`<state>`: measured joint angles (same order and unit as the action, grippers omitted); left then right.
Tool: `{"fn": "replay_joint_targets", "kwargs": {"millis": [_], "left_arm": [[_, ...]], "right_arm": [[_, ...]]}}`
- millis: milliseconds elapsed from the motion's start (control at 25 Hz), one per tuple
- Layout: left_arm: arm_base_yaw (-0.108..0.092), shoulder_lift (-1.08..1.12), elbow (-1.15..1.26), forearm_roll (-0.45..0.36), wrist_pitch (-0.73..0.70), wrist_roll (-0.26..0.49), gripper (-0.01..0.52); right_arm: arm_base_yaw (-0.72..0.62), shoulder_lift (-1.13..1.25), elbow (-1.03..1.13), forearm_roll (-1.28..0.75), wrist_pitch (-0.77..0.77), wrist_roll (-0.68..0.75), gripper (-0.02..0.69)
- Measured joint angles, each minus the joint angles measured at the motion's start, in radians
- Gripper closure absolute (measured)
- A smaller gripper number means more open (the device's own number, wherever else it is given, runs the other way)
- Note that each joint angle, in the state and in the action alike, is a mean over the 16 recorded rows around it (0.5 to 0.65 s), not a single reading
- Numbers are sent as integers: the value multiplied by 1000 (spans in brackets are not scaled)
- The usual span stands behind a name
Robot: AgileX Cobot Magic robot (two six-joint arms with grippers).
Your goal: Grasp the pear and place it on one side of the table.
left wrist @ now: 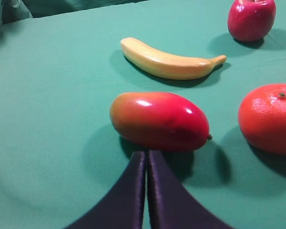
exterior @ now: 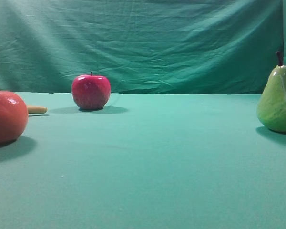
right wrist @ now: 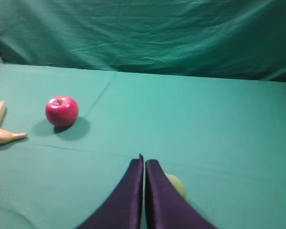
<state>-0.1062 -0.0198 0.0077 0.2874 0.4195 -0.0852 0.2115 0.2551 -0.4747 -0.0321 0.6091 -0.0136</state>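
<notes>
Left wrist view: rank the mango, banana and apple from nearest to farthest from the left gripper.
1. Mango, right in front of the shut left gripper.
2. Banana, behind the mango.
3. Apple, far back on the right.

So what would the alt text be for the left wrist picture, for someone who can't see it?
A red-and-yellow mango lies on the green table just beyond the shut left gripper, with a banana behind it, an orange at right and an apple farther back.
</notes>
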Motion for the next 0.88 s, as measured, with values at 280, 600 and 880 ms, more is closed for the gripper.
{"fn": "replay_joint_targets", "kwargs": {"millis": [280,600,880], "left_arm": [[0,0,0,0,0,0,514],[0,0,0,0,0,0,514],[0,0,0,0,0,0,514]], "right_arm": [[-77,-151,220,-20,-78,-6,665],[-117,-257,423,-21,-143,-10,665],[-122,-264,488,-21,-171,-8,665]]}}
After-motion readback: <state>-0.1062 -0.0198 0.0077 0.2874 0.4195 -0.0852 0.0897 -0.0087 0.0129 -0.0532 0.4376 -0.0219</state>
